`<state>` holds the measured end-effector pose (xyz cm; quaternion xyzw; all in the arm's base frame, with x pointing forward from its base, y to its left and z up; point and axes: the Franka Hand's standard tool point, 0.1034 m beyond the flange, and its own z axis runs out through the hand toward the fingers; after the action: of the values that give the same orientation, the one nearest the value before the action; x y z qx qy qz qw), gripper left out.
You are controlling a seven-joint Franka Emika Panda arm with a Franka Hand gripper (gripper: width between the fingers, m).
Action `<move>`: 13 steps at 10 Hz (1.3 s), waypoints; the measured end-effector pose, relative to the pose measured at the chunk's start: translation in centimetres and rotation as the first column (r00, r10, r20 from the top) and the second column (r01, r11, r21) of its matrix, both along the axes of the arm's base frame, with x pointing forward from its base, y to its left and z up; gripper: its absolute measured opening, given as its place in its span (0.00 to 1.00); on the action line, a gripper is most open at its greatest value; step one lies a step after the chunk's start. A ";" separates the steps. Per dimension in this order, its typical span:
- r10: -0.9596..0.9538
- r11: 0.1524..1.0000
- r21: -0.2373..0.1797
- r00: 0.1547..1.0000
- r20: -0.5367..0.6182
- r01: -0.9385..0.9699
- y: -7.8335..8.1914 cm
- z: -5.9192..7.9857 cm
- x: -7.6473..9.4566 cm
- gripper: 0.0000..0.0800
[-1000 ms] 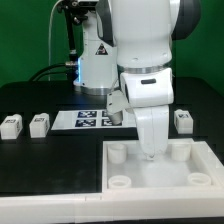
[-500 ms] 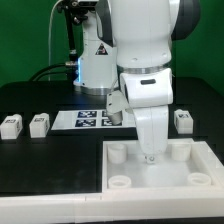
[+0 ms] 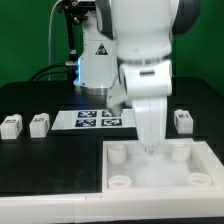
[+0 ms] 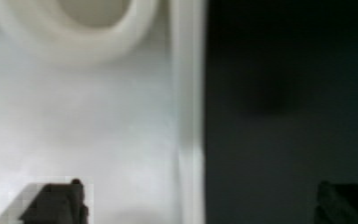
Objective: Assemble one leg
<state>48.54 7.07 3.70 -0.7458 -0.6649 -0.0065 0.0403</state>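
Three small white legs with black-and-white tags lie on the black table: two at the exterior view's left [image 3: 10, 125] [image 3: 38, 123] and one at its right [image 3: 183, 121]. The large white panel [image 3: 150, 176] with round corner sockets lies in front. My gripper [image 3: 150, 147] hangs fingers-down over the panel's far edge, between the two far sockets. In the wrist view my gripper [image 4: 201, 192] is open and empty; one fingertip [image 4: 55, 202] is over the white panel [image 4: 87, 110], the other over the black table. One socket [image 4: 92, 14] shows there.
The marker board [image 3: 95, 120] lies flat behind the panel, partly hidden by the arm. The robot base [image 3: 92, 65] and cables stand at the back before a green backdrop.
The wrist has turned a little and the grey part on the hand's left side is still in sight. The gripper tip sits slightly higher. The legs and the panel have not moved.
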 end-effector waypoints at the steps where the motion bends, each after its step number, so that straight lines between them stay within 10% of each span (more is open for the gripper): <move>1: -0.069 0.998 -0.009 0.998 0.008 0.069 0.8 1.4 -0.7 0.81; 5: -0.481 0.876 -0.021 0.877 0.021 0.481 4.6 4.6 -2.5 0.81; 10: -0.848 0.529 -0.029 0.529 -0.015 0.848 5.4 4.4 -2.7 0.81; 13: -0.982 0.183 -0.086 0.178 -0.062 0.979 7.5 2.3 -4.8 0.81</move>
<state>43.75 14.61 6.04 -0.9980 -0.0318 0.0167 0.0511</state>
